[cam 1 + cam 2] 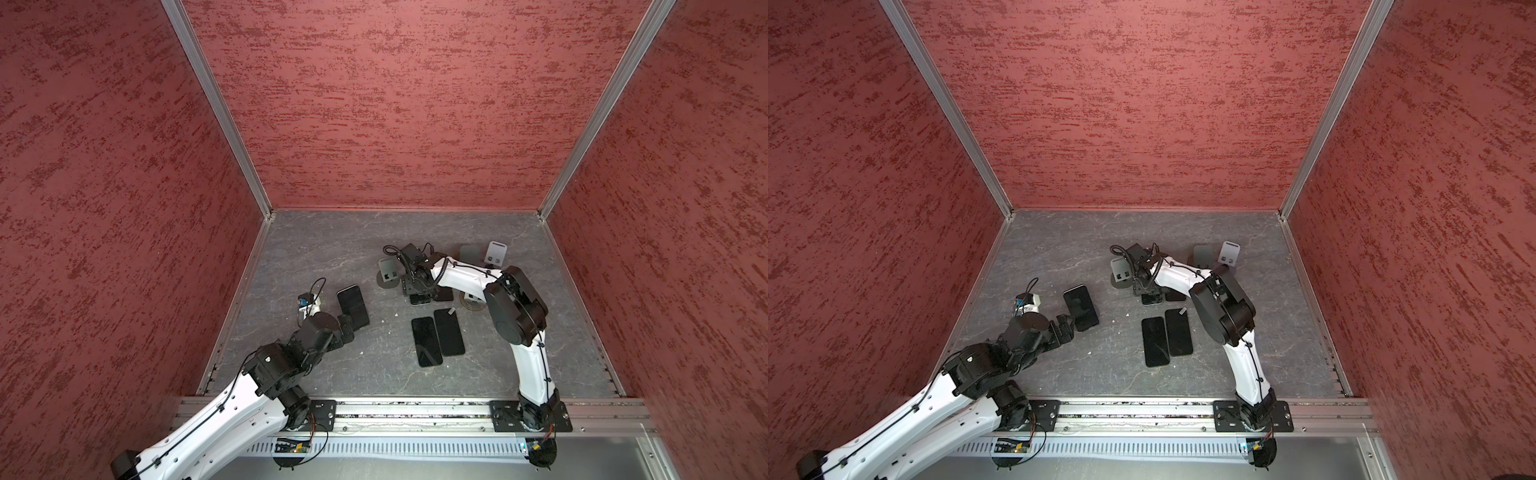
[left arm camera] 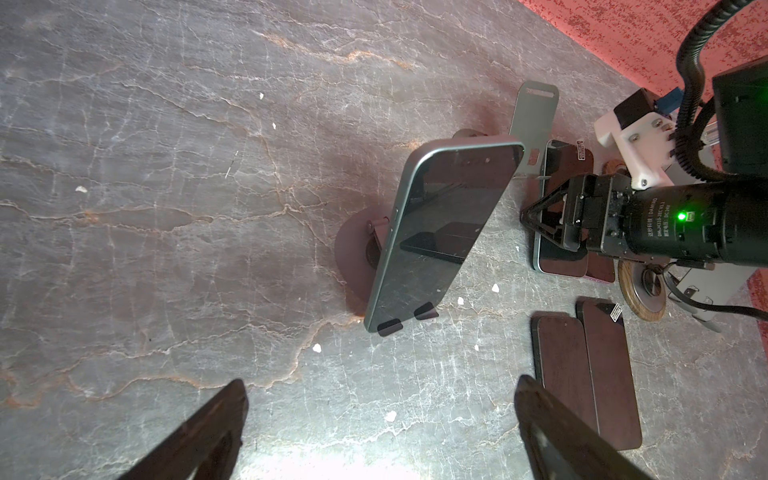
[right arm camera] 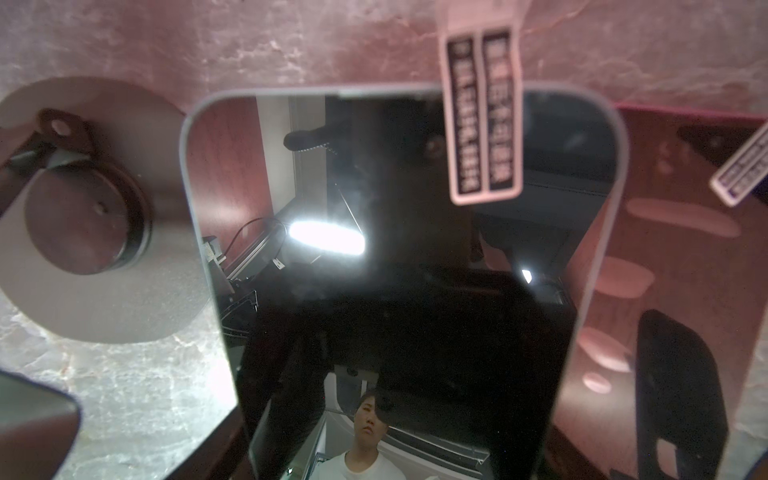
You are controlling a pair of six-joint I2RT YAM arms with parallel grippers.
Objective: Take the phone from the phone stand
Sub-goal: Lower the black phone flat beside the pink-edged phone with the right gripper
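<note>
A dark phone (image 2: pixel 440 232) with a pale green edge leans upright on a grey phone stand (image 2: pixel 351 253), left of centre in both top views (image 1: pixel 353 305) (image 1: pixel 1080 306). My left gripper (image 2: pixel 381 382) is open just short of its lower end, touching nothing (image 1: pixel 347 328). My right gripper (image 1: pixel 415 291) points down further back, and its fingers (image 3: pixel 224 440) press both long edges of a second, light-edged phone (image 3: pixel 395 249) lying flat or nearly flat on the table. In the left wrist view that phone (image 2: pixel 557 253) shows under the right gripper (image 2: pixel 540 220).
Two dark phones (image 1: pixel 426 340) (image 1: pixel 449 332) lie flat side by side mid-table. A pink phone (image 3: pixel 665 249) lies beside the gripped one. Empty stands (image 1: pixel 388 274) (image 1: pixel 496 253) (image 1: pixel 469 253) and a wood-rimmed round base (image 1: pixel 471 303) crowd the back right. Red walls enclose three sides.
</note>
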